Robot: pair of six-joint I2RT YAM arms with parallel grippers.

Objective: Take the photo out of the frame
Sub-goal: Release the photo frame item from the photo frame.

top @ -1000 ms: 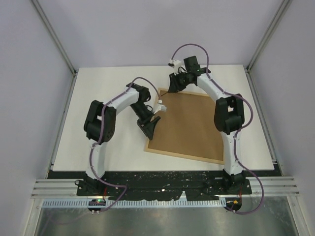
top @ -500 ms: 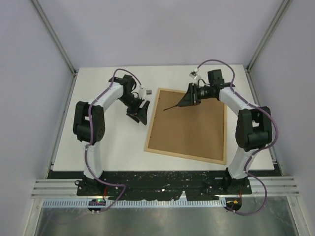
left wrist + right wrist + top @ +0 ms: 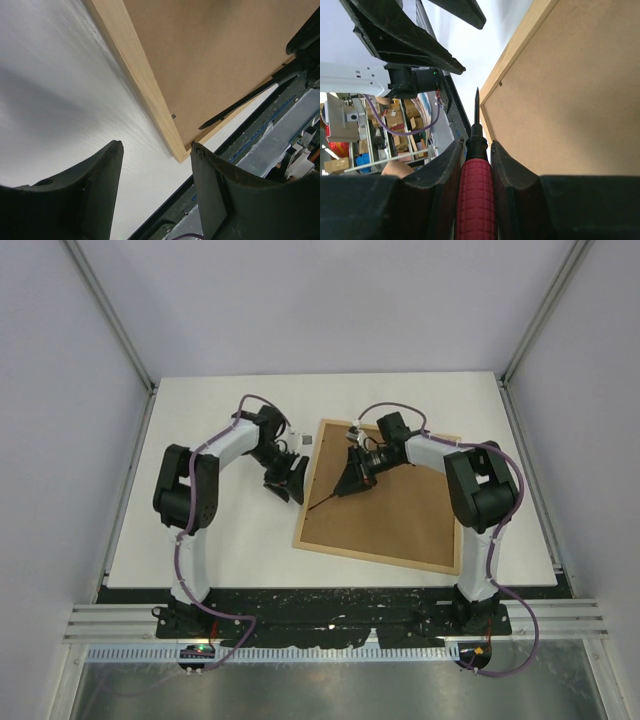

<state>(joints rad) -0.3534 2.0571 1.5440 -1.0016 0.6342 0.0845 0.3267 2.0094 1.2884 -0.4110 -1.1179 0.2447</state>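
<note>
Back-up on the white tabletop [image 3: 220,530] lies the wooden frame [image 3: 375,557], its brown panel [image 3: 400,490] facing the overhead camera. The right tool [image 3: 476,147] grips a red-handled screwdriver [image 3: 476,200], tip aimed at the panel's left edge, though contact cannot be judged. The left tool [image 3: 156,150] hangs open just beside that edge, holding nothing.
</note>
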